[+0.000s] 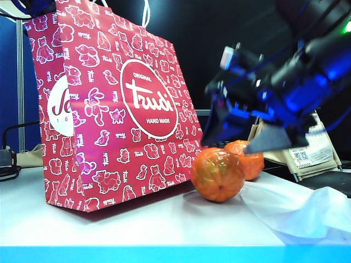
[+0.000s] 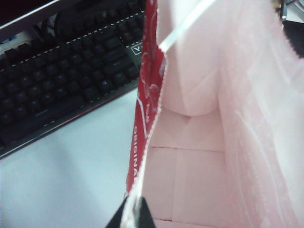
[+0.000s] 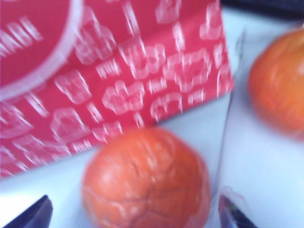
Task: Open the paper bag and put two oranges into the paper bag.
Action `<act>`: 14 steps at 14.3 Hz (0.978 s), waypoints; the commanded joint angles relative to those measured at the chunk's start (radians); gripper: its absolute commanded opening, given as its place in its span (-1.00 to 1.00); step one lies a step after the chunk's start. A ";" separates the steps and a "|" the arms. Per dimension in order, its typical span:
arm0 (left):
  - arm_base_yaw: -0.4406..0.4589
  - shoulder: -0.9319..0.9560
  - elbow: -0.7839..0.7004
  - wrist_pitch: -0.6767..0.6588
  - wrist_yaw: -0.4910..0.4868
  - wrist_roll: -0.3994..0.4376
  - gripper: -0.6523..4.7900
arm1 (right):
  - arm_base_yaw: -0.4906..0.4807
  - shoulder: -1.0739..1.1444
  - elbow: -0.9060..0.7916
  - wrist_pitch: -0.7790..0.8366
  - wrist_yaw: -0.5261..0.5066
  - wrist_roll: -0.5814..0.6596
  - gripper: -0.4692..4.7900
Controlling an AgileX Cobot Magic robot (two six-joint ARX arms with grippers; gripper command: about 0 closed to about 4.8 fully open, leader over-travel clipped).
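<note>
- Exterior view: the paper bag (image 1: pixel 109 109) stands upright on the white desk (image 1: pixel 109 224), a red-pink bag with white animal outlines and a round "Trudi" logo on its broad face. Its white cord handles (image 1: pixel 146 12) rise at the top edge.
- Exterior view: the right pincer (image 1: pixel 247 143) hangs on its dark, blue-lit arm above the two oranges, its fingers spread wide and holding nothing. The near orange (image 1: pixel 218 174) lies just under it and a little toward the bag, close to the bag's lower corner. The far orange (image 1: pixel 247 159) sits right behind the near one, partly hidden by the pincer's finger.
- Exterior view: a thin white plastic bag (image 1: pixel 301 211) lies crumpled on the desk on the side of the pincer away from the paper bag. A tan packet with a printed code (image 1: pixel 312 150) leans behind the arm.
- Left wrist view: the left pincer (image 2: pixel 133 216) is clamped shut on the paper bag's (image 2: pixel 147 95) top edge; only its dark tips show. Beyond it the bag gapes open, showing the pale pink inside and folded floor. A black keyboard (image 2: pixel 61 66) lies on the desk outside the bag's red wall.
- Right wrist view: blurred. The near orange (image 3: pixel 147 180) sits between the right pincer's two dark, widely parted fingertips (image 3: pixel 33 213), not touching either as far as can be seen. The paper bag's (image 3: pixel 118 61) patterned wall stands just beyond it, and the far orange (image 3: pixel 280 80) lies off to one side.
</note>
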 commanded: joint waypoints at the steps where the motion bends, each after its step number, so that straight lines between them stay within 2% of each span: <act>1: 0.001 0.000 0.000 -0.064 0.000 0.004 -0.78 | 0.001 0.067 0.003 0.064 -0.030 0.018 1.00; 5: 0.001 0.000 0.000 -0.083 0.007 0.004 -0.78 | 0.001 0.147 0.006 0.185 -0.030 0.031 1.00; 11: 0.001 0.000 0.001 -0.083 0.006 0.013 -0.78 | 0.001 0.233 0.006 0.267 -0.029 0.030 1.00; 12: 0.001 0.000 0.002 -0.083 0.007 0.013 -0.78 | 0.001 0.233 0.006 0.268 -0.029 0.029 0.89; 14: 0.001 0.000 0.009 -0.088 0.006 0.015 -0.78 | 0.001 0.233 0.006 0.269 -0.030 0.029 0.30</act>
